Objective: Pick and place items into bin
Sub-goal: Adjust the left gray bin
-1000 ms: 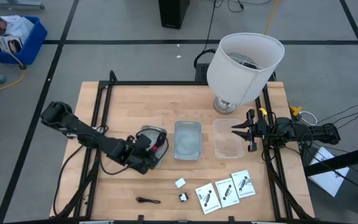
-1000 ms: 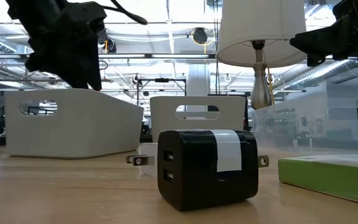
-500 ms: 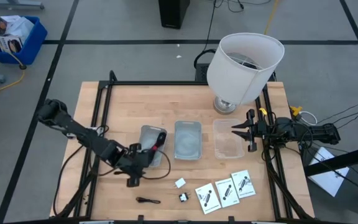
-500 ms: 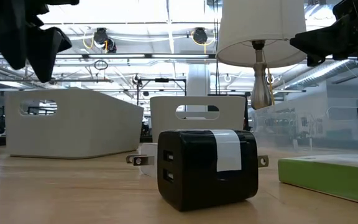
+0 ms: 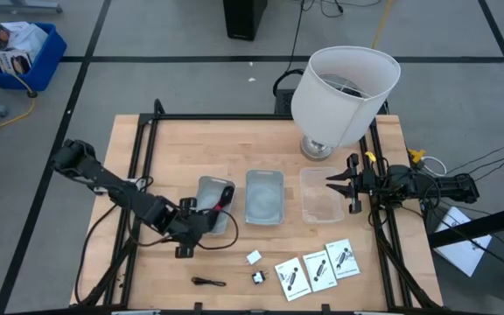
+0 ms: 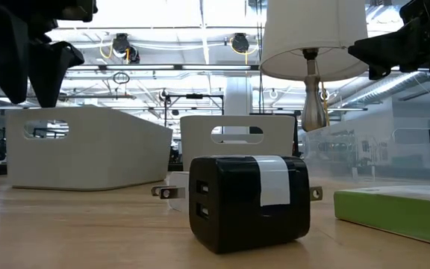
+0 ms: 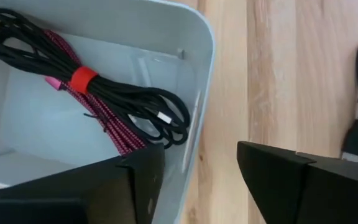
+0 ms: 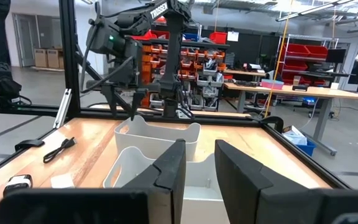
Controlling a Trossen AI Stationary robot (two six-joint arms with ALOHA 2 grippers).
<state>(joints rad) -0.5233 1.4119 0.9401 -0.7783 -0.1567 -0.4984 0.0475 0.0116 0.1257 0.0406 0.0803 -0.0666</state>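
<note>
Since a second ago the left claw [image 5: 182, 246] has moved to the left bin's near rim, with one finger over the bin and the other over the desk [image 5: 182, 149]; in the last half second it has barely shifted, drawing slightly back toward the bin. Its fingers stand apart and hold nothing, with the bin's rim in the gap between them in the left wrist view. The black-and-red cable [image 7: 104, 99], bundled with a red tie, lies inside that bin just behind the claw, where a second ago the claw was still over it. The thin dark cable [image 5: 208, 282] lies on the desk a little ahead of the claw, toward the front edge, in the same spot as before. Farther off to the claw's side sit the white block [image 5: 254, 257], the black block [image 5: 258, 277] and the three cards [image 5: 318, 266], none of them moved. The right claw [image 5: 332, 184] has stayed where it was at the far side of the clear bin [image 5: 320, 194], fingers slightly apart and empty, beside the lamp [image 5: 344, 87]. The middle bin [image 5: 264, 197] stands between the other two.
</note>
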